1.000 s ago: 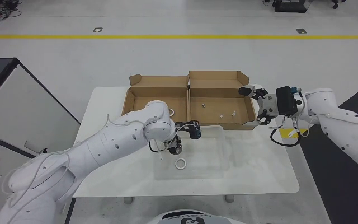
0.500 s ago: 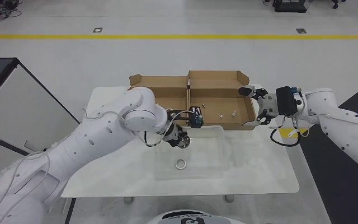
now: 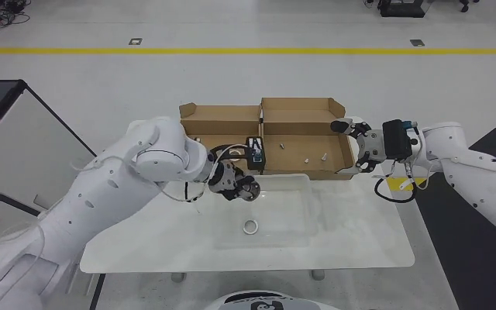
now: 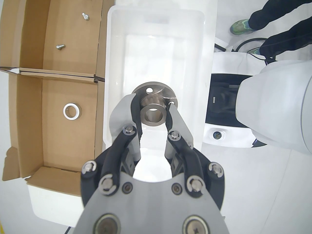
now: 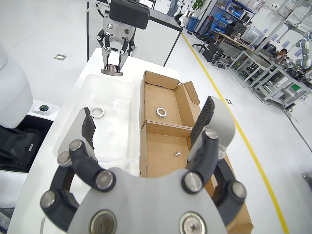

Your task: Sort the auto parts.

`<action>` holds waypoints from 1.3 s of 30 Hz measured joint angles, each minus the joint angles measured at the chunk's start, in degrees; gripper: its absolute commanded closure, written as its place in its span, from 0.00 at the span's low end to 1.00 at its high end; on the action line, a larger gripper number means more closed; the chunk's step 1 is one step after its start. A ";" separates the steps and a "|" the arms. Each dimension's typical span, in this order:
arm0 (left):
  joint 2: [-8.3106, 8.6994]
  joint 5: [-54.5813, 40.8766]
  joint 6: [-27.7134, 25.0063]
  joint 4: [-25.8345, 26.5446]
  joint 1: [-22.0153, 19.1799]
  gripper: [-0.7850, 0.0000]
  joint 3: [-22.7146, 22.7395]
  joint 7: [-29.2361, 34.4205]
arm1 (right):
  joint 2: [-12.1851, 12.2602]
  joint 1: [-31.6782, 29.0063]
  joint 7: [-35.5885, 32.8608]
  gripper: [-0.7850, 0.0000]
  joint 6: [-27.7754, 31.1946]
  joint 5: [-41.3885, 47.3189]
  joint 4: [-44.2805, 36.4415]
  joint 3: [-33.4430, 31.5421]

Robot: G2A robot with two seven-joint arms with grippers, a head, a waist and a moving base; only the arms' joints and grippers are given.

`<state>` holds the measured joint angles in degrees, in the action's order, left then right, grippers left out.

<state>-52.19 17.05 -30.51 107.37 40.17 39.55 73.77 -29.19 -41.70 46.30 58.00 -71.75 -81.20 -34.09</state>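
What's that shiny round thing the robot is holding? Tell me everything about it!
It is a grey metal part shaped like a little top hat: a flat round disc with small holes, and a short thick tube, hollow down the middle, standing on it. Teeth seem to ring the tube's base. The left gripper pinches the tube between its two fingers, disc facing down. It hangs over one end of the clear tray, seemingly lifted off it. Only the fingers touch it.

Left claw [image 4: 152,108] — clutching the flanged hub [image 4: 156,91] — has risen over the clear tray.
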 measured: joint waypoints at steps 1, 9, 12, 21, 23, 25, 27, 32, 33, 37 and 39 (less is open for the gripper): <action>-0.01 0.00 0.00 -0.01 -0.01 1.00 -0.01 0.00 | 0.00 0.00 0.00 0.00 0.00 0.00 0.00 0.00; 0.17 -0.07 0.72 -0.65 1.16 1.00 1.07 -2.72 | 0.00 0.00 0.00 0.00 0.00 0.00 0.00 0.00; 1.03 -3.06 -0.47 -1.76 3.43 1.00 4.42 -7.34 | 0.00 0.00 0.00 0.00 0.00 0.00 0.00 0.00; 4.23 -16.68 -12.04 -4.84 12.45 1.00 16.10 -16.10 | 0.00 0.00 0.00 0.00 0.00 0.00 0.00 0.00; 4.77 -20.40 -15.21 -5.57 14.50 1.00 18.30 -17.93 | 0.00 0.00 0.00 0.00 0.00 0.00 0.00 0.00; 5.12 -23.48 -18.00 -6.18 16.07 1.00 19.91 -19.57 | 0.00 0.00 0.00 0.00 0.00 0.00 0.00 0.00; 5.40 -27.25 -21.46 -6.89 17.69 1.00 21.36 -21.73 | 0.00 0.00 0.00 0.00 0.00 0.00 0.00 0.00; 5.87 -34.22 -27.50 -6.99 19.75 1.00 22.71 -27.54 | 0.00 0.00 0.00 0.00 0.00 0.00 0.00 0.00; 5.91 -35.50 -27.62 -6.63 19.75 1.00 22.97 -27.65 | 0.00 0.00 0.00 0.00 0.00 0.00 0.00 0.00; 5.76 -41.62 -27.49 -5.01 19.73 1.00 24.91 -27.50 | 0.00 0.00 0.00 0.00 0.00 0.00 0.00 0.00; 5.51 -44.63 -27.48 -4.33 19.92 1.00 26.01 -27.48 | 0.00 0.00 0.00 0.00 0.00 0.00 0.00 0.00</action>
<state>-46.67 -27.58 -58.00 103.04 60.08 65.56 46.29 -29.19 -41.70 46.30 58.00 -71.75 -81.20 -34.09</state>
